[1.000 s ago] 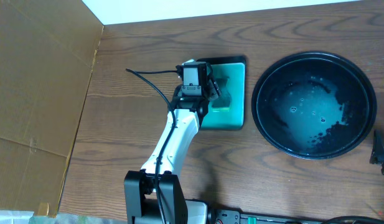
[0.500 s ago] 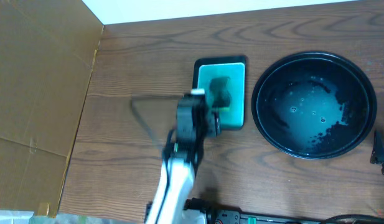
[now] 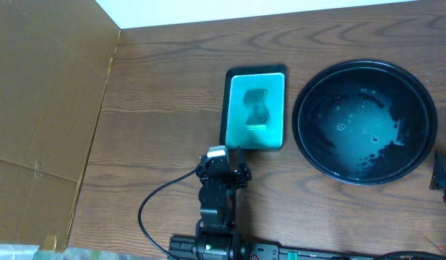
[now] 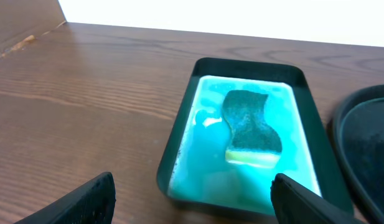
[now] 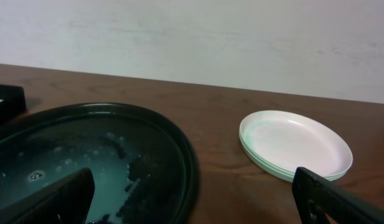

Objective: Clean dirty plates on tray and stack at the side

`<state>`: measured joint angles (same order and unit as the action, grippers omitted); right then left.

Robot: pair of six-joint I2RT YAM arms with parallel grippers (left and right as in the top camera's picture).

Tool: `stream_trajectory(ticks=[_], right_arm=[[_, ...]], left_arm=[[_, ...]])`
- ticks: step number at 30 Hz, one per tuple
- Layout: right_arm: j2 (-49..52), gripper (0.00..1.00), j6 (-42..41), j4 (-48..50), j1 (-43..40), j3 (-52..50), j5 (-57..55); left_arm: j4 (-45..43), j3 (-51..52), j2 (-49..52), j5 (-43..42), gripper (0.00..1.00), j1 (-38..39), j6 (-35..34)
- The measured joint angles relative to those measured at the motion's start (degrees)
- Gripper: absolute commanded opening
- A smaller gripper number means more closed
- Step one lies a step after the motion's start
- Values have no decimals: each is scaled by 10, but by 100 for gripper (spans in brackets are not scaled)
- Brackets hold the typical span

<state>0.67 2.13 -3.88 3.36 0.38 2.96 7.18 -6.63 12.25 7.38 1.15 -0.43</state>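
The large round black tray (image 3: 303, 87) sits at the right of the table, wet inside, with no plate on it; its rim also shows in the right wrist view (image 5: 185, 155). The plates (image 5: 295, 144) lie stacked on the table to the right of the tray, seen only in the right wrist view. My left gripper (image 3: 221, 172) is pulled back near the front edge, open and empty (image 4: 192, 202), in front of the sponge tray. My right gripper (image 5: 198, 199) is open and empty at the table's right edge (image 3: 443, 173).
A small rectangular teal-lined tray (image 3: 277, 137) holds a dark green sponge (image 3: 256, 108), left of the black tray; both show in the left wrist view (image 4: 179, 149), the sponge (image 4: 251, 127) lying flat. A cardboard panel (image 3: 42, 108) stands at the left.
My left arm has pulled back from over the sponge tray toward the front edge, leaving the sponge lying in its tray. The right arm has not moved.
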Motion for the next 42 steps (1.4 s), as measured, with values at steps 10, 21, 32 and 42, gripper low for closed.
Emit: stream_trajectory(ticks=[10, 21, 32, 42], right_arm=[[0, 99, 0, 0, 0, 0, 0], [0, 99, 0, 0, 0, 0, 0], [0, 99, 0, 0, 0, 0, 0], [0, 99, 0, 0, 0, 0, 0]], left_arm=[[-25, 37, -100, 5, 80, -15, -11], [-42, 44, -116, -6, 80, -15, -10], [-40, 44, -116, -45, 80, -10, 39], [-40, 44, -116, -45, 80, -10, 34]])
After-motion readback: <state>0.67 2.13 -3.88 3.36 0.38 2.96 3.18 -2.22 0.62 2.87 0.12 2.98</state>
